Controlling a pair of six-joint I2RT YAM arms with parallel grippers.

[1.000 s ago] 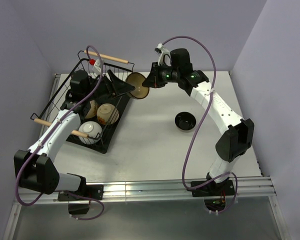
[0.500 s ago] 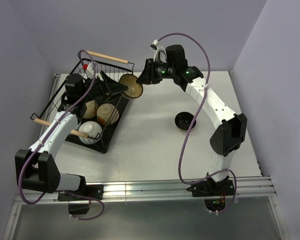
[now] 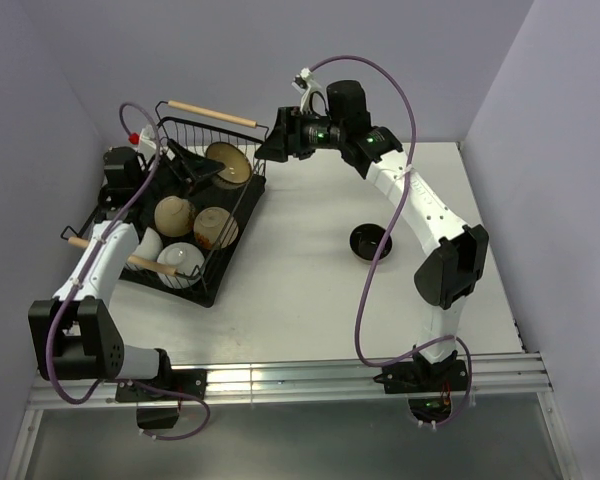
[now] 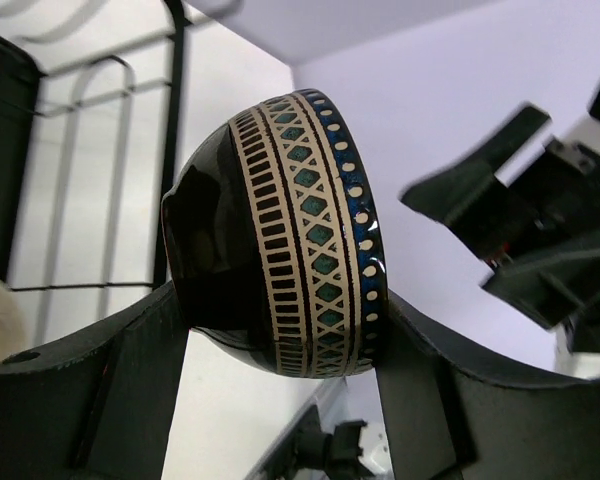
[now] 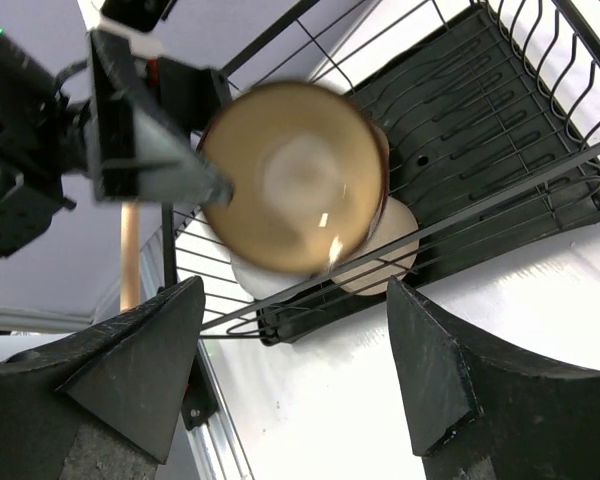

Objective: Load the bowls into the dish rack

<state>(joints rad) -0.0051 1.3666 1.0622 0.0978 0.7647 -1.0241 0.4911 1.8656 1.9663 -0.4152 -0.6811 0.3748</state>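
A brown bowl [image 3: 228, 162] with a tan inside hangs tilted over the far end of the dish rack [image 3: 202, 290], and my left gripper [image 3: 205, 168] is shut on it. In the left wrist view the bowl [image 4: 280, 240] shows a dark outside with a patterned band, pinched between the two fingers of my left gripper [image 4: 280, 340]. My right gripper [image 3: 265, 140] stands open just right of it, apart from the bowl [image 5: 295, 175]. Two cream bowls [image 3: 172, 215] [image 3: 215, 227] and two white ones [image 3: 183, 258] lie in the rack. A black bowl [image 3: 370, 242] sits on the table.
The rack has wire walls and two wooden handles [image 3: 212, 113], one at the far end and one near the left arm. Purple walls close in the table on the left, back and right. A metal rail [image 3: 280, 375] runs along the near edge.
My right gripper has opened and let go of the brown bowl. The left gripper, holding it, has carried it left over the rack's far end.
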